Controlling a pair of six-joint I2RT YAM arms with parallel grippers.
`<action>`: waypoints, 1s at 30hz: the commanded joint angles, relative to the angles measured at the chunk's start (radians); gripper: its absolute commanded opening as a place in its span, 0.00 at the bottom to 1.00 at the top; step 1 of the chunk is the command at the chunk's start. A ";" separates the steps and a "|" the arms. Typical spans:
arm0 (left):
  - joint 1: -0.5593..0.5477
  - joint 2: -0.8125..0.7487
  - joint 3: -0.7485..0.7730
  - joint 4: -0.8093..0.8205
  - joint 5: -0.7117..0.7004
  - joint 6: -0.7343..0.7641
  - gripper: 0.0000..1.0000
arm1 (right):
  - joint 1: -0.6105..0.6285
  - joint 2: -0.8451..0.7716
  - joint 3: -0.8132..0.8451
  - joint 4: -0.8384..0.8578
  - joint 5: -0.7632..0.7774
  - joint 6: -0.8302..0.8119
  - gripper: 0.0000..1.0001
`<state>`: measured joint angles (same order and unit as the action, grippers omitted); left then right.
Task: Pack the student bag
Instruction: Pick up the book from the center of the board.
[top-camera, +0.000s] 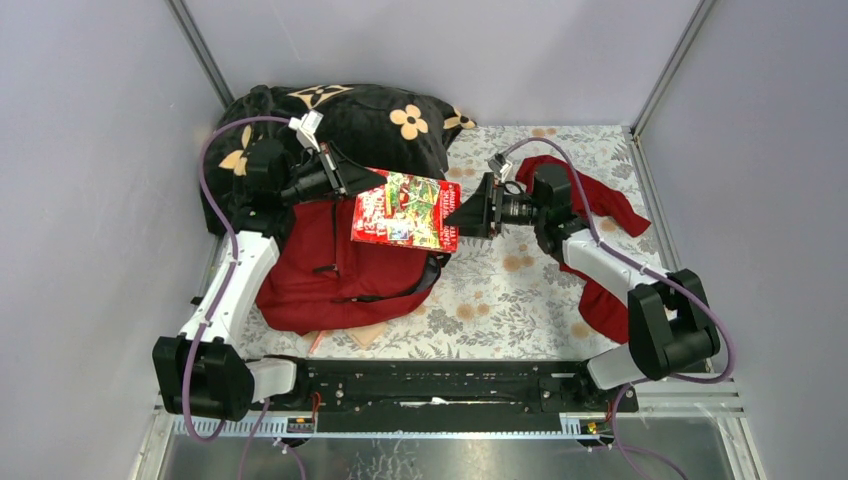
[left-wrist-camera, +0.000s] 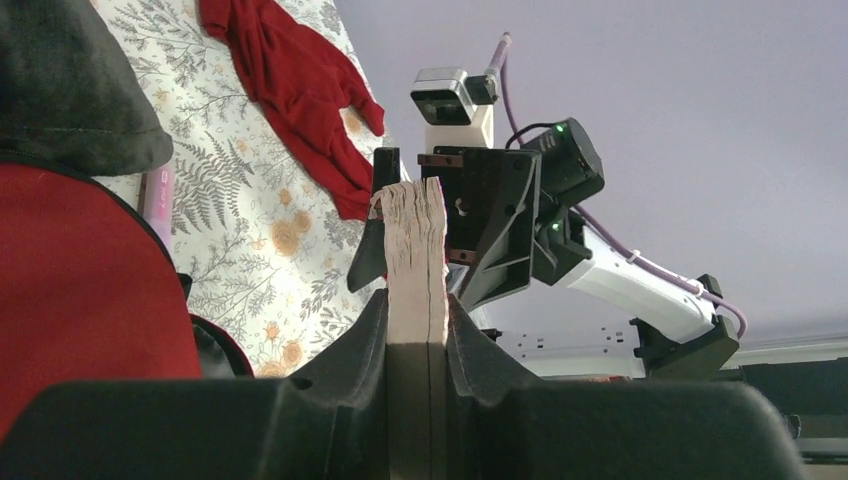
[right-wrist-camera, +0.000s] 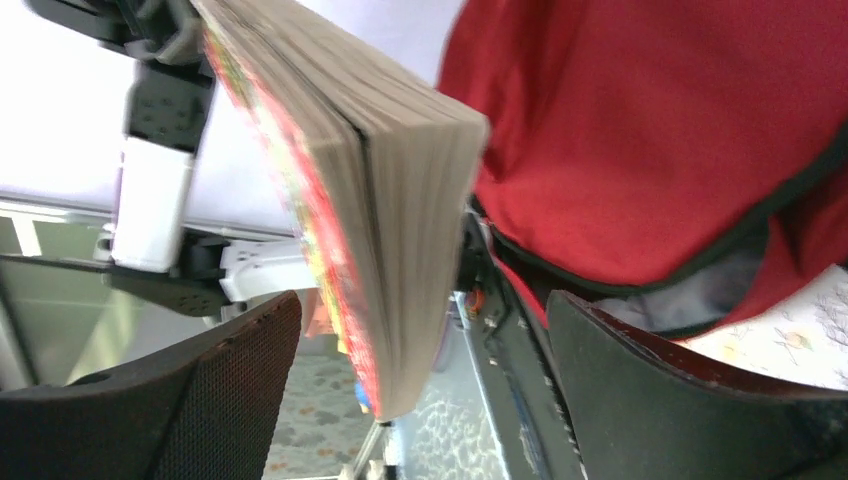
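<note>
Top external: left gripper (top-camera: 362, 186) tight on book (top-camera: 405, 210) over student bag (top-camera: 330, 272), right gripper (top-camera: 463, 216) gaping, blanket (top-camera: 370, 120) behind

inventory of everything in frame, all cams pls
student bag: 1, dark red, black zips, table left
book: 1, red-green cover, held in the air over the bag's far right
plush blanket: 1, black, orange flowers, far left corner
garment: 1, red, limp, table right, partly under right arm
table cover: 1, grey floral
left pincer: 1, black, shut on book
right pincer: 1, black, open, straddling the book's other edge
</note>
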<state>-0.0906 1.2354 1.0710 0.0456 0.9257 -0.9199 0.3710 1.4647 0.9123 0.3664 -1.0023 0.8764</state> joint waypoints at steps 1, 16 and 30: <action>0.000 -0.002 0.024 -0.023 -0.005 0.044 0.00 | 0.008 0.053 -0.079 0.690 -0.068 0.462 1.00; 0.000 0.007 -0.011 -0.107 -0.163 0.093 0.00 | 0.079 0.297 -0.006 1.223 0.018 0.791 0.00; -0.376 0.019 0.153 -0.664 -1.344 0.439 0.75 | -0.230 -0.201 0.077 -0.609 0.721 -0.382 0.00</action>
<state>-0.2787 1.2308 1.1530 -0.4450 0.0662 -0.5667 0.2600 1.4059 0.9096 0.2855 -0.6540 0.8707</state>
